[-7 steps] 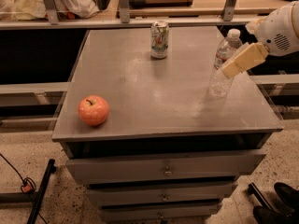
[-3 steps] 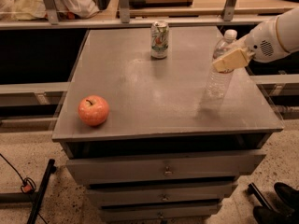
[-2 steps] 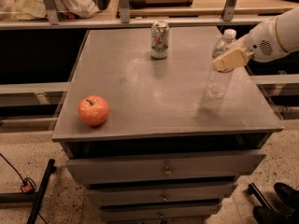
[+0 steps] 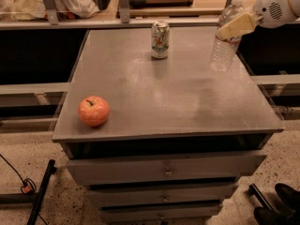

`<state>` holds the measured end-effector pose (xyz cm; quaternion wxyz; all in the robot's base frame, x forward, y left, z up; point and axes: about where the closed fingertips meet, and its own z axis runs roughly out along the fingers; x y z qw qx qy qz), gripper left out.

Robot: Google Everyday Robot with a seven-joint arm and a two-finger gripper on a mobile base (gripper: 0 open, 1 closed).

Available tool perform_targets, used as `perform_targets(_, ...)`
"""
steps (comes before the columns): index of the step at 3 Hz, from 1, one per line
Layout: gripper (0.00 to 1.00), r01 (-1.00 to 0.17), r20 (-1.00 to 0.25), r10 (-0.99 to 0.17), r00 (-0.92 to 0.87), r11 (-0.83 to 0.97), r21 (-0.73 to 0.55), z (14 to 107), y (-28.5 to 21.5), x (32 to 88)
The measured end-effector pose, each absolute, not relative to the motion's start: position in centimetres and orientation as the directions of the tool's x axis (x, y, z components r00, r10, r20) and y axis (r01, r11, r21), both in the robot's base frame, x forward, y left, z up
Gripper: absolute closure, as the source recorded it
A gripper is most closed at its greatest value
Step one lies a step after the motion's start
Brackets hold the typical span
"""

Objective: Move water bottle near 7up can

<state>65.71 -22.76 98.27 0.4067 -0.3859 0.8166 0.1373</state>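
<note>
The water bottle (image 4: 224,48) is clear with a white cap and is at the table's far right in the camera view. My gripper (image 4: 230,30) reaches in from the upper right and is shut on the bottle's upper part, with a tan finger (image 4: 239,24) across it. The bottle stands upright on the tabletop, with a faint shadow below it. The 7up can (image 4: 160,40) stands upright at the back middle of the table, well to the left of the bottle.
A red apple (image 4: 93,110) lies near the front left corner of the grey cabinet top (image 4: 159,93). Drawers sit below the top. A shelf rail runs behind the table. Dark shoes (image 4: 281,205) are on the floor at the lower right.
My gripper has moved the water bottle back towards the far right of the table. The can and apple have not moved.
</note>
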Motion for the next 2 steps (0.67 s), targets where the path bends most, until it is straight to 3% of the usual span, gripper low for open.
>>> perform_targets(2,1.0,-0.736,-0.778,-0.503,-0.377,0.673,-0.078,96.3,-19.7,68.1)
